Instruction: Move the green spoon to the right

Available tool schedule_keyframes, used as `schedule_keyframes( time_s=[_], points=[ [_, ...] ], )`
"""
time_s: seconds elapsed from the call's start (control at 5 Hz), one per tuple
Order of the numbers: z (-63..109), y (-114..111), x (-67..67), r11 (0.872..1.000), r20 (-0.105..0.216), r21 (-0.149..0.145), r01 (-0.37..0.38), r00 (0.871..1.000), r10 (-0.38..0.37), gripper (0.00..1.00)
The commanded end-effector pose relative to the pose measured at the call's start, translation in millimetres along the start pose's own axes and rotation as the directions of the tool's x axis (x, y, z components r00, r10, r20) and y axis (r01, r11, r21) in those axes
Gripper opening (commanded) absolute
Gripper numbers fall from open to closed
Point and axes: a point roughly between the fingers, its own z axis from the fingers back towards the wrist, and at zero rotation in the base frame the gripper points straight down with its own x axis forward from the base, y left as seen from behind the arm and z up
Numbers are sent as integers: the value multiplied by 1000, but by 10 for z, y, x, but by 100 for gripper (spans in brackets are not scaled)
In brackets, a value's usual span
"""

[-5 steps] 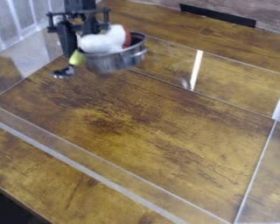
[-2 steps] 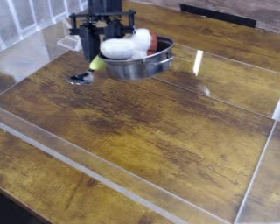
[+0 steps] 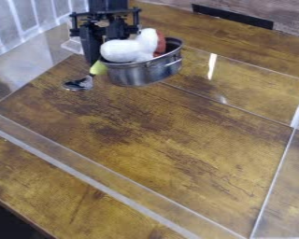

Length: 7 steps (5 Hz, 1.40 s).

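The wooden bench (image 3: 177, 131) carries a clear low-walled tray (image 3: 277, 177). At its far left a steel bowl (image 3: 149, 67) holds a white lump (image 3: 124, 49). The black arm's fingers (image 3: 97, 63) are clamped on the spoon (image 3: 90, 73), just left of the bowl, its silver head (image 3: 78, 84) low over the wood.

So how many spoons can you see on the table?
1. The green spoon is at the far left of the table, just left of the steel bowl, pinched in the robot's hand. Another could hide behind the bowl or the arm.
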Motion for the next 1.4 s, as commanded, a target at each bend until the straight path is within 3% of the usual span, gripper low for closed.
schedule_keyframes(
  time_s=[0.0,0.4,0.6,0.8,1.2],
  points=[
    [206,-254,-235,999,93,8,32,995,-33,0],
    [221,-432,-356,1000,113,-4,-18,993,18,0],
    [77,-444,-418,998,136,-18,-68,988,69,0],
    [87,-436,-483,994,165,-29,-106,980,110,0],
    [33,-497,-450,979,198,-63,-191,960,200,0]
  ],
)
